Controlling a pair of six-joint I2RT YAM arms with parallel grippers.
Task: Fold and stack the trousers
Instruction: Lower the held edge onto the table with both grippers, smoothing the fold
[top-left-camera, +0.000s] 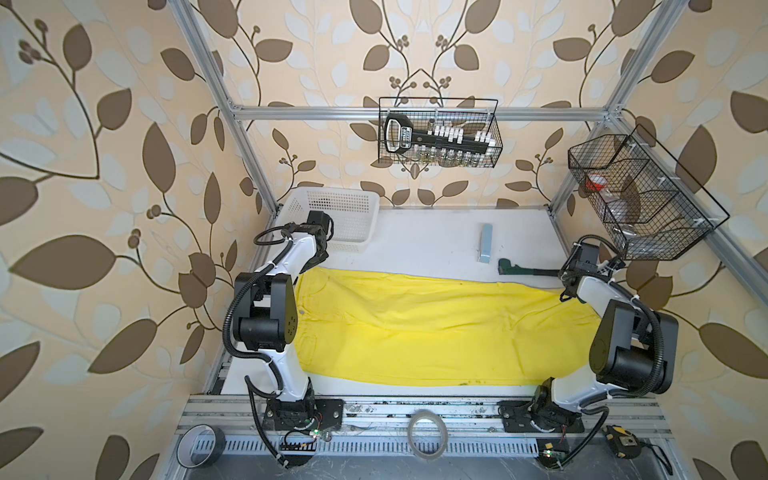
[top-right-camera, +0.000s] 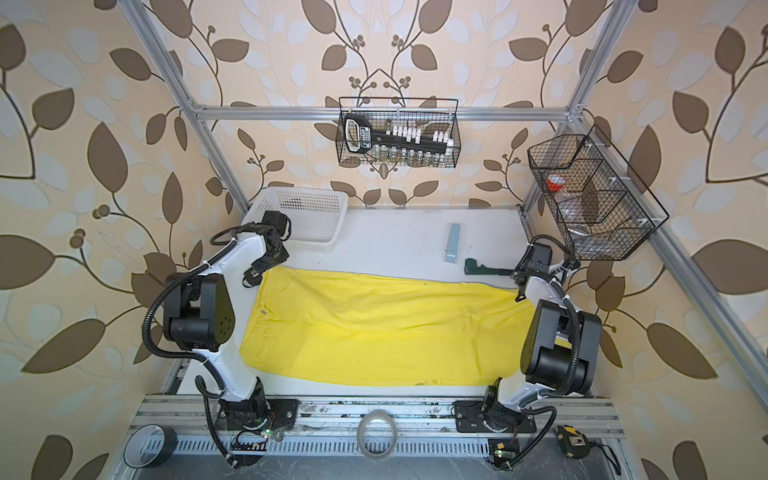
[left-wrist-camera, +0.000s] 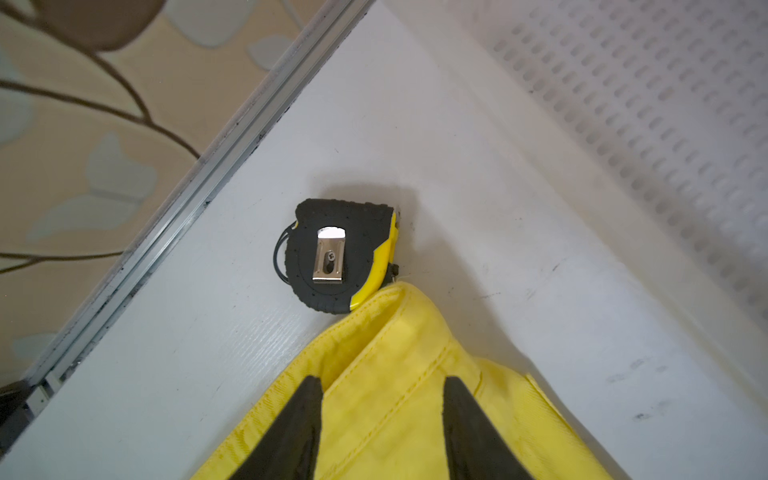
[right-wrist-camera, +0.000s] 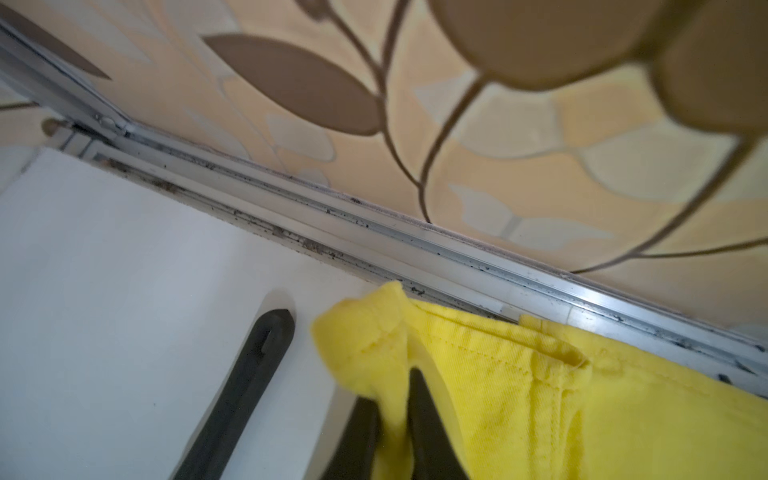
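**Condition.** The trousers (top-left-camera: 436, 328) lie flat lengthwise across the table (top-left-camera: 415, 232), with the waistband at the left arm and the leg hems at the right arm. The left hand (left-wrist-camera: 382, 386) stands over the far waistband corner with its jaws apart, holding nothing. The right hand (right-wrist-camera: 390, 386) has its fingers close together with a raised flap of hem between them. You cannot tell from the wrist view whether that flap is pinched or merely lying there.

**Hazards.**

1. Snagged release. The hem flap curls over one finger of the right hand. If you lift that hand before the cloth drops clear, it is likely to drag the leg end and spoil the flat lay.
2. Foreign object at the waistband. The tape measure (left-wrist-camera: 336, 253) sits just beside the waistband corner. A regrasp there could clamp it or push it under the cloth.
3. Foreign object at the hem. The dark tool handle (right-wrist-camera: 245, 386) lies near the hem corner and poses the same risk.
4. Table edge. The hem reaches the frame rail (right-wrist-camera: 415, 237), where the cloth may catch or slip off.
5. Uneven travel. The fabric is soft, so a fold will probably skew if one hand leads the other.
6. Clearance. The white basket (top-left-camera: 340, 216) stands near the left wrist. Keep your swing clear of it.
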